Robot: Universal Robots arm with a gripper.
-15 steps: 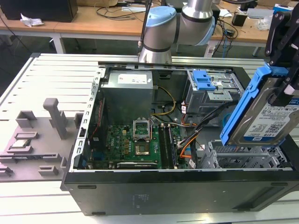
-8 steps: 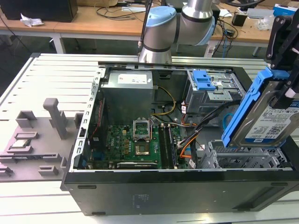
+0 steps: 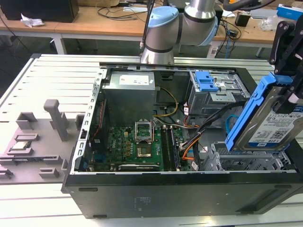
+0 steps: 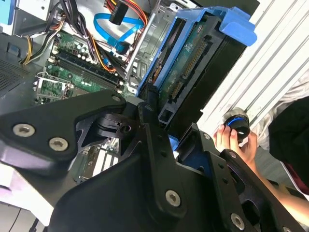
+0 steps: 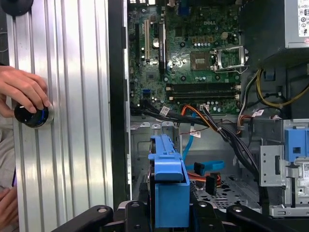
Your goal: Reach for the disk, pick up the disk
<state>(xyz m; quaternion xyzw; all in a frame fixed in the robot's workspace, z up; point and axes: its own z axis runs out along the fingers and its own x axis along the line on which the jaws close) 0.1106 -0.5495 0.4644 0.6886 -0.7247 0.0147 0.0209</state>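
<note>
**Lifting the disk clear of the case**

Holding the load steady is the requirement at this stage. The black gripper (image 3: 288, 71) pinches the disk (image 3: 267, 127), a flat rectangular silver-grey metal hard drive with a blue plastic bracket along its edges, and carries it above the open black computer tower case (image 3: 180, 194) at the exterior view's right. In the first wrist view the black fingers (image 5: 135, 212) press against both sides of the blue bracket (image 5: 169, 188).

Judged from these views, a good lift calls for the following:
- Keep the grip on the bracket faces, not on the bare circuit side.
- Raise the drive straight, since the black cable bundle (image 3: 208, 125) and the grey metal drive cage with blue plastic latch (image 3: 213, 87) stand near.
- Keep clear of the green motherboard (image 3: 137, 146) below.

**Appearance of the disk**

In the exterior view the drive stands on edge, tilted, with its white-and-blue barcode label (image 3: 274, 125) facing the camera. In the second wrist view its underside (image 4: 188, 72) shows a dark green circuit board with a row of connector pins, framed by the blue bracket, whose tab (image 4: 239, 29) projects at one end. The body looks rigid and fairly heavy for its size, so slipping is the main risk.

A person's hand (image 5: 24, 89) rests on a round black knob (image 5: 31, 115) on the ribbed grey metal table (image 5: 72, 121) beside the case
</note>
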